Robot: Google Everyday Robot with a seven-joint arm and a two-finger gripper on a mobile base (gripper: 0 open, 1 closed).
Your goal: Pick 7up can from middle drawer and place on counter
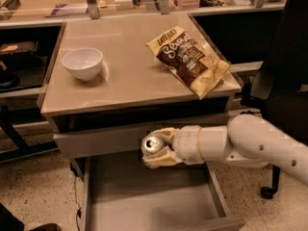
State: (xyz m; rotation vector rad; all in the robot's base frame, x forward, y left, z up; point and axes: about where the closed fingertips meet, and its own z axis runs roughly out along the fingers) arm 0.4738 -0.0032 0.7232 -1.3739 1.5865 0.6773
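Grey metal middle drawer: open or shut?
Open: grey drawer pulled out below the tan counter, floor showing; hand grips the silvery-topped soda can above its rear.

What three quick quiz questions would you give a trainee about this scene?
1. True or false: the bowl and the chip bag rest on the counter.
2. What does the gripper hold?
3. Where is the gripper? A: over the bowl. B: over the open drawer. C: flat on the counter.

Key
1. True.
2. The can, with the gripper shut on it.
3. B.
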